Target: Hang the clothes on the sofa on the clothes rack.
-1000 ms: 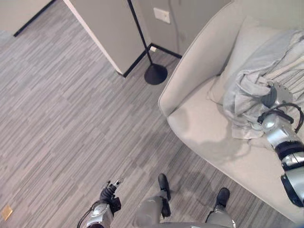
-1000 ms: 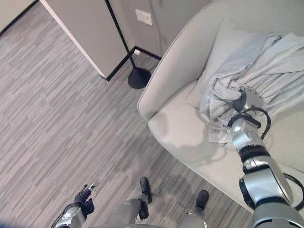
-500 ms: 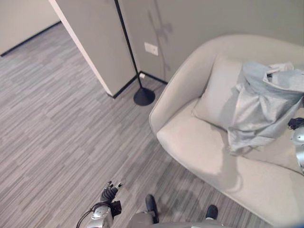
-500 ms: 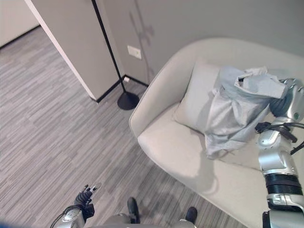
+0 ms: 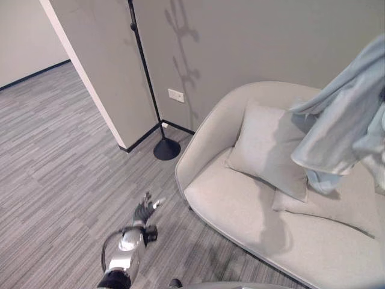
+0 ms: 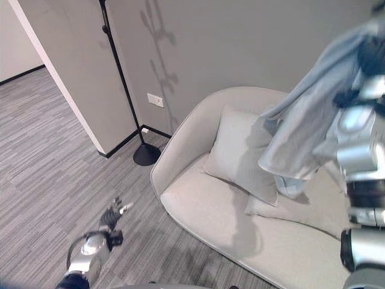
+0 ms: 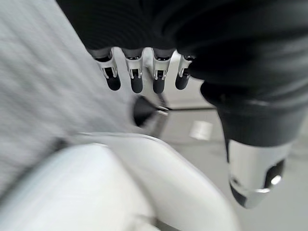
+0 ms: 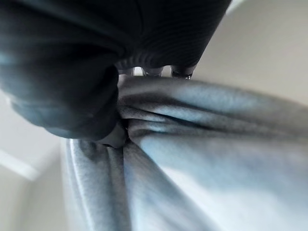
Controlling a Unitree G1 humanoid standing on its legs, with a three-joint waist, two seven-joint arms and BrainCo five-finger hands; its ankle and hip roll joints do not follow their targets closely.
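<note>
While the right hand (image 6: 367, 57) grips the garment (image 6: 307, 126) with its fingers (image 8: 156, 71) and thumb bunching the cloth, most of the fabric hangs free below them, clear of the sofa (image 5: 252, 211) and its cushion (image 5: 264, 150). I judge the hold to be on a single fold, so the cloth could slide out from between fingers and thumb under its own weight. The trailing hem could also snag on the sofa back or be dragged across the floor. The rack pole (image 5: 144, 78) stands well apart from the right fingers, and its top, with any hooks, is cut off. How much cloth lies inside the grip is hidden. The left hand (image 5: 144, 212) hangs low over the floor, fingers (image 7: 136, 77) loosely straight, holding nothing.
</note>
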